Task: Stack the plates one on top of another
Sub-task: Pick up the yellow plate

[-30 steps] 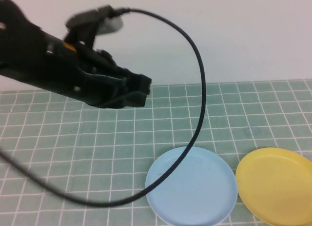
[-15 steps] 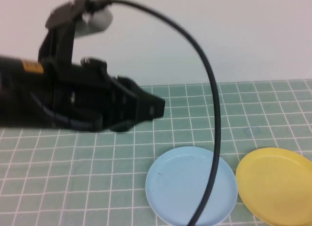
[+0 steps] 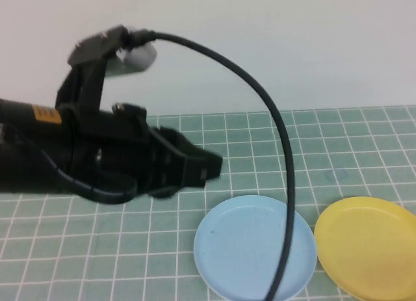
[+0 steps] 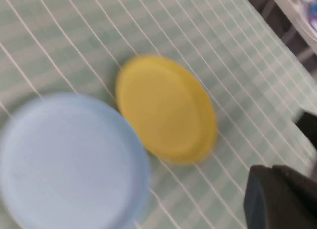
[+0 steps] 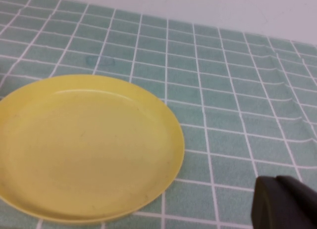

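Note:
The light blue plate (image 3: pixel 255 246) lies on the green grid mat at front centre, and the yellow plate (image 3: pixel 367 246) lies just to its right, touching it. The white plate is out of view. My left gripper (image 3: pixel 211 169) hovers above the mat just behind and left of the blue plate, shut and empty. The left wrist view shows the blue plate (image 4: pixel 69 160), the yellow plate (image 4: pixel 166 108) and the gripper's tip (image 4: pixel 270 182). My right gripper (image 5: pixel 275 187) is shut and empty, near the yellow plate (image 5: pixel 84 145); it is outside the high view.
A black cable (image 3: pixel 279 138) arcs from the left wrist camera over the blue plate to the front edge. The green grid mat (image 3: pixel 338 138) covers the table up to a plain white wall (image 3: pixel 292 41).
My left arm has swung forward and to the right, bringing its gripper closer to the blue plate. The cable has swung right across the plate. The plates have not moved.

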You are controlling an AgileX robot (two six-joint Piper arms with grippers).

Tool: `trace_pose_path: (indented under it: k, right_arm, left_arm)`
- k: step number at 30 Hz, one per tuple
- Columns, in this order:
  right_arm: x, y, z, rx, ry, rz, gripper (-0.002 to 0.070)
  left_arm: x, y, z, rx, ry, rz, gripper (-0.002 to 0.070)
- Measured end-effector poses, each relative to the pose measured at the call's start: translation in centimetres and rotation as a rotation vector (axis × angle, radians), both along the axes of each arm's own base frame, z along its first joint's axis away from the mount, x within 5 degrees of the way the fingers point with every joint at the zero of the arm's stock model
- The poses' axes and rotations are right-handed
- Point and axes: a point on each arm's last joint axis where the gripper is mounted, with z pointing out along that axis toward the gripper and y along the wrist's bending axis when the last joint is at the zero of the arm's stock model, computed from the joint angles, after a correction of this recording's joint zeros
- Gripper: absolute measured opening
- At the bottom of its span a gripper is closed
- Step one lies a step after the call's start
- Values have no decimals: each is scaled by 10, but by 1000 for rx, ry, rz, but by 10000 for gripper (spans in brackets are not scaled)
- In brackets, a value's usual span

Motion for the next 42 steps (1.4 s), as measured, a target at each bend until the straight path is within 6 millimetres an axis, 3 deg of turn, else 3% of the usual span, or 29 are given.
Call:
trace_pose_path:
  k: [4,12,18,23,32,37,42]
  right_arm:
    - [0,0,0,0,0,0,-2]
    - [0,0,0,0,0,0,-2]
    - [0,0,0,0,0,0,-2]
    - [0,0,0,0,0,0,-2]
    - [0,0,0,0,0,0,-2]
    - [0,0,0,0,0,0,-2]
    - [0,0,0,0,0,0,-2]
  left_arm:
    - [13,6,3,45,-146,93,0]
    - [32,43,-6,124,-154,344,0]
    - [13,86,-19,85,-197,506,0]
    - [-20,120,-34,-26,-367,673,0]
    - [-94,157,-95,-74,-549,912,0]
    - [-108,161,-138,-80,-641,958,0]
    - [-109,162,-189,-41,-578,966,0]
